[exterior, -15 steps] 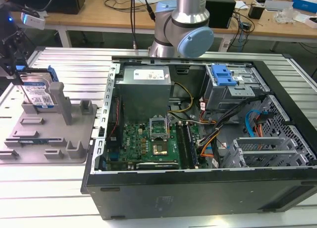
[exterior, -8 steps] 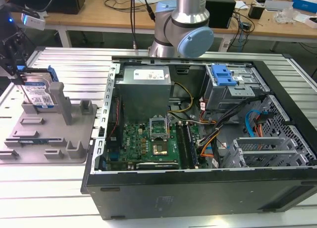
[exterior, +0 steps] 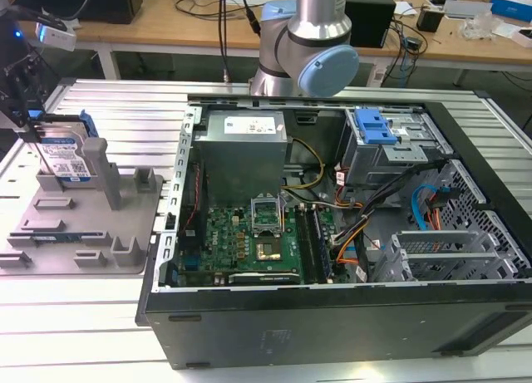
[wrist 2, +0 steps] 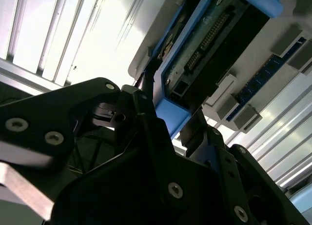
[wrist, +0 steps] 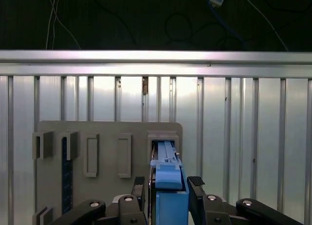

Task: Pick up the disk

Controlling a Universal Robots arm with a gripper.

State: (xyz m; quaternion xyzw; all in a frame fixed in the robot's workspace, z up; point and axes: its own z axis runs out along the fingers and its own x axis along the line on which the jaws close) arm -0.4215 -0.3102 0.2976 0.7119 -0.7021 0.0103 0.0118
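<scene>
A: Out at 9 o'clock from the open computer case [exterior: 332, 316], the disk [exterior: 63, 154] is standing on edge in the grey holder [exterior: 125, 238]. Fingers [wrist: 196, 183] are sitting narrow, one each side of its blue rail [wrist: 168, 178], pads against it, so I'm reading that as gripped. Disk is looking seated in its slot, not lifted.

B: Agreed. Worry from here: the fingers are holding near one end, not over the middle. I'm guessing the disk is going to want to pivot as it comes free, and plastic rail against pads is probably slick.

A: Also the upright post [exterior: 104, 171] at 3 o'clock of the disk is standing just beside it. Any tilt and the rail is likely catching there. Can't tell whether the holder is fixed down; if not, it's risking coming up with the disk.

B: A drop would be landing on metal. The surface [exterior: 116, 109] is slatted aluminium, ribs running its length, throwing hard glare in both wrist views.

A: Case is taking up the middle of it, side off, board [exterior: 249, 242] and cables [exterior: 366, 225] exposed, a blue bracket [exterior: 372, 127] sitting at its 1 o'clock. Arm [exterior: 320, 17] is rising at 12 o'clock behind it.

B: Room past that, 12 o'clock again: wooden benches [exterior: 166, 30] carrying cables and boxes.
</scene>
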